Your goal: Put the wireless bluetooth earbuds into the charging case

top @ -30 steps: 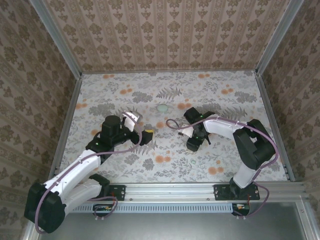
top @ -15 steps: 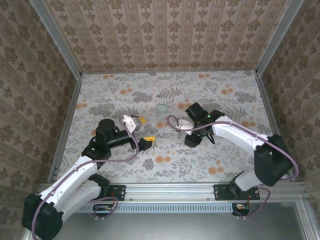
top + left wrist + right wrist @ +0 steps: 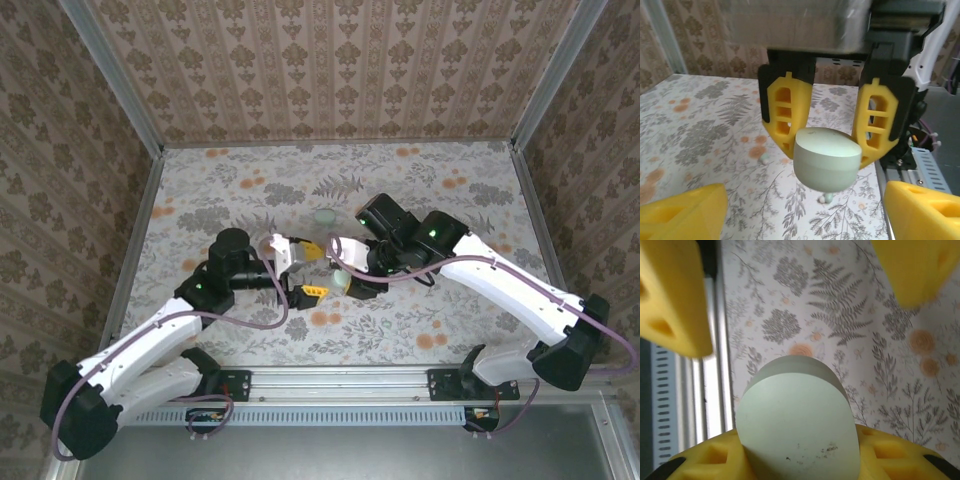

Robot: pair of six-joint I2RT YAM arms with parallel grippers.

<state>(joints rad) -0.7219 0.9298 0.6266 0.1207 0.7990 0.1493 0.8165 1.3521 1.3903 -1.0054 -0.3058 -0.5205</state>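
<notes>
Right pincer (image 3: pixel 826 154) is clamping the charging case (image 3: pixel 827 165) in midair; I am watching my left pincer (image 3: pixel 802 212) gaping wide, facing it.

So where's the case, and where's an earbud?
case (image 3: pixel 826 161): left wrist view, on its front wall.
earbud (image 3: pixel 827 198): left wrist view, on its body, lying on the floor just below the case.

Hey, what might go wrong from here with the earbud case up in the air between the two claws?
The charging case hangs in mid-air, pinched by the right claw alone. Its smooth shell may slip if the open left claw bumps it. An earbud lies on the table nearby, so a drop might knock it away.
</notes>
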